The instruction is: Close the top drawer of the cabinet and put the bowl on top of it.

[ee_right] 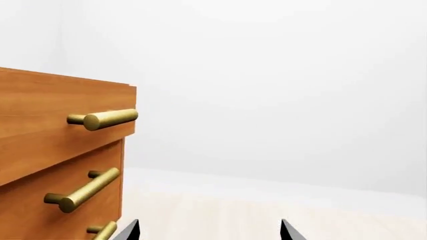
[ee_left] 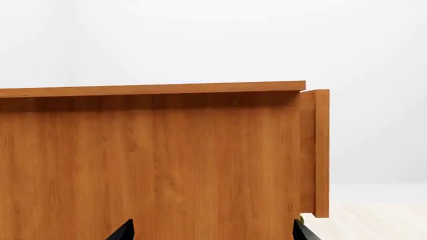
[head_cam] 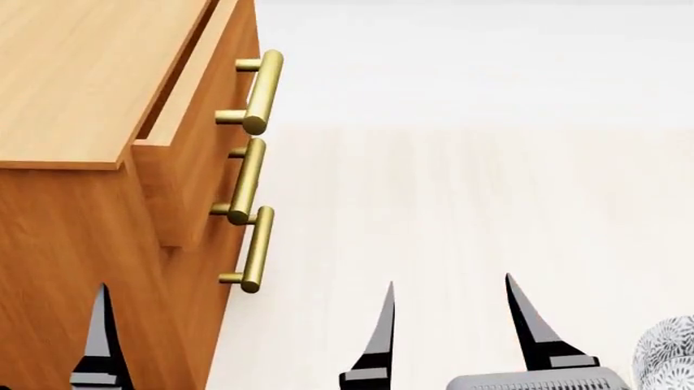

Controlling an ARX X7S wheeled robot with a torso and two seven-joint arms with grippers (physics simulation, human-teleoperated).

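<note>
The right gripper (head_cam: 453, 321) is seen nearest, at the bottom of the head view, its fingers spread wide and empty. The left gripper (ee_left: 212, 229) is likewise spread wide, facing the cabinet (head_cam: 65, 236) side. The top drawer (head_cam: 201, 122) is pulled out toward the right, its brass handle (head_cam: 260, 91) running near to far. The bowl (head_cam: 667, 353) is partly seen at the near right edge.

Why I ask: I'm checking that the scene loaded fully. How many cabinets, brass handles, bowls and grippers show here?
cabinet: 1
brass handles: 3
bowl, only partly in the head view: 1
grippers, the left gripper and right gripper: 2
Total: 7
</note>
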